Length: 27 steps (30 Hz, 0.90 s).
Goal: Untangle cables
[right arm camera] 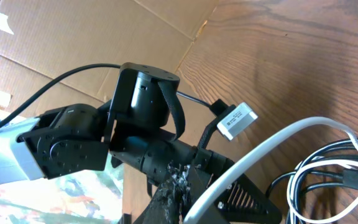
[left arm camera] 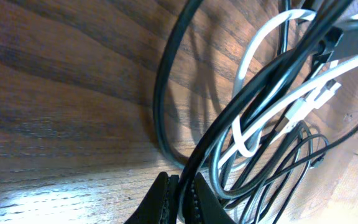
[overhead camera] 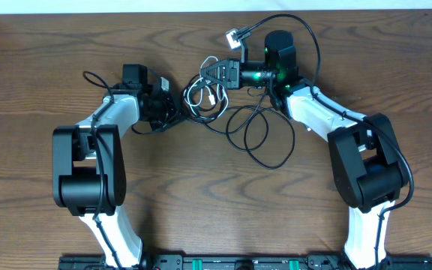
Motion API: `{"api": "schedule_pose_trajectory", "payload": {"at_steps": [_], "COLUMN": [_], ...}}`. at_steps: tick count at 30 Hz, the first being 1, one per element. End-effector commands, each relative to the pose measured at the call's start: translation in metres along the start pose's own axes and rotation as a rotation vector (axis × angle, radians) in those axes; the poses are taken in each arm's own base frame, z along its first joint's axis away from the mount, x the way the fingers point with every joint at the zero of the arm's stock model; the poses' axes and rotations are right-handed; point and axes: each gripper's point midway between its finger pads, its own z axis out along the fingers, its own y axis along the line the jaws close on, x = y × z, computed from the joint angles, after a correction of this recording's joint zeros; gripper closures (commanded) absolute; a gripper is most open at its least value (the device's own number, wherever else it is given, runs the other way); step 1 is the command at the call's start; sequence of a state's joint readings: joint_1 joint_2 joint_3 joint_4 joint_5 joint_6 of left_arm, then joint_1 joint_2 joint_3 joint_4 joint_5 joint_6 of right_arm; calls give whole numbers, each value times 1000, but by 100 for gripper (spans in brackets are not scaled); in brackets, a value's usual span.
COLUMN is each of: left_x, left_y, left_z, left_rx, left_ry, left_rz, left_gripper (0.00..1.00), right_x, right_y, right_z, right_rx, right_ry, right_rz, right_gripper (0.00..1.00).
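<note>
Saw a wood surface [overhead camera: 201,202] under everything, with the left arm [overhead camera: 88,169] and right arm [overhead camera: 366,165] reaching from the near edge toward the middle of the far edge. Found the black cable [left arm camera: 160,93] sprawled there in loose loops, tangled with the white cable [right arm camera: 278,135], which was coiled more toward the left edge. Noted the left tool [left arm camera: 180,190] pinched together on the black cable, low over the wood. Noted the right tool [right arm camera: 188,199] closed too, clamped on the white cable. Spotted a small white-faced camera [right arm camera: 236,120] on the right arm near the far edge.
</note>
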State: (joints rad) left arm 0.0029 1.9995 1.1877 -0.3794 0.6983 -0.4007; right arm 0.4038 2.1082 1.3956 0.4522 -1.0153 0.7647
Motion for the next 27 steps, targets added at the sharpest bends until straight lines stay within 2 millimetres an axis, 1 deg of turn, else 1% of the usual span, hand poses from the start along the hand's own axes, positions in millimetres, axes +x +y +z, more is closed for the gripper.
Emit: {"api": "schedule_pose_trajectory", "payload": {"at_steps": [1,5,11,13,16,19,21,23,25,27], "left_x": [-4,-11,-19,-21,-23,-24,-25,-26,-25,-25], "left_y": [16,27,47,57,66,71,74,80,88,90], "left_z": [-2,-11,-23,-27,-32,-36,-38,-39,-41,-41], "left_rx": [-25,-29,-60,-89,-106,-107,-108,-135,-176,-190], "left_ry": [-10,-26,-56,-69,-78,-82,-87,-94,-105,-109], "left_rz": [-42,-77,-131,-157,-197,-214,-222,-248,-278,-285], "left_gripper": [92,92,92,92,92,92,92,92,92,93], "right_x": [-15,-19,-29,-32,-34,-34,-35,-38,-41,-44], "right_y": [18,27,54,61,64,62,64,69,78,93], "right_z": [-10,-13,-22,-27,-35,-47,-57,-69,-81,-94], "right_rx": [-18,-26,-37,-20,54,178,251,315,368,411], "right_ry": [-24,-28,-47,-53,-63,-74,-80,-93,-107,-129], "right_rz": [-61,-76,-123,-145,-178,-212,-245,-278,-316,-351], "right_gripper": [99,99,98,99,99,99,98,98,99,99]}}
